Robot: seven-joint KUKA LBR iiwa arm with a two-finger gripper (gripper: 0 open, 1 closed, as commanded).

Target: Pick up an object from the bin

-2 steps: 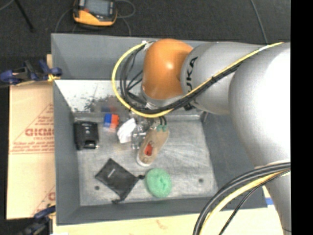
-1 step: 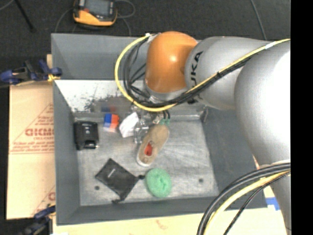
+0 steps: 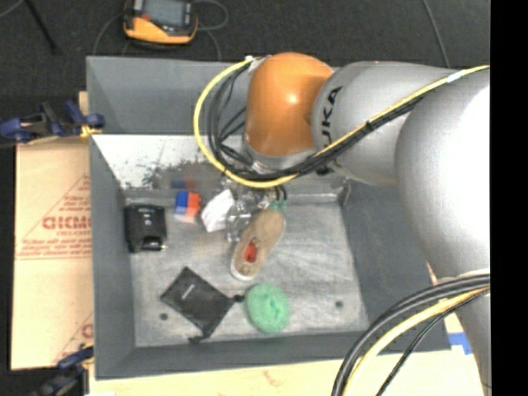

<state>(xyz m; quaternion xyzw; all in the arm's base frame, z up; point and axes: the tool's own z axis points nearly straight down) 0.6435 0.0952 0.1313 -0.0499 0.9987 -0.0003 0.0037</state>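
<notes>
The grey arm [image 3: 388,130] is reaching into the metal bin [image 3: 111,246], its gripper [image 3: 241,219] hanging over the upper end of a tan shoe-shaped thing [image 3: 257,246] lying mid-bin. Whether the gripper is open or closed cannot be told. A green ball [image 3: 267,307] is sitting just below.

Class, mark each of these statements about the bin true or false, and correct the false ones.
1. The green ball lies below the beige oval thing in the view. True.
2. The flat black square lies right of the green ball. False: it lies left of it.
3. The black box sits in the left part of the bin. True.
4. The gripper is over the green ball. False: it is at the beige oval thing's upper end, beside a white lump.
</notes>
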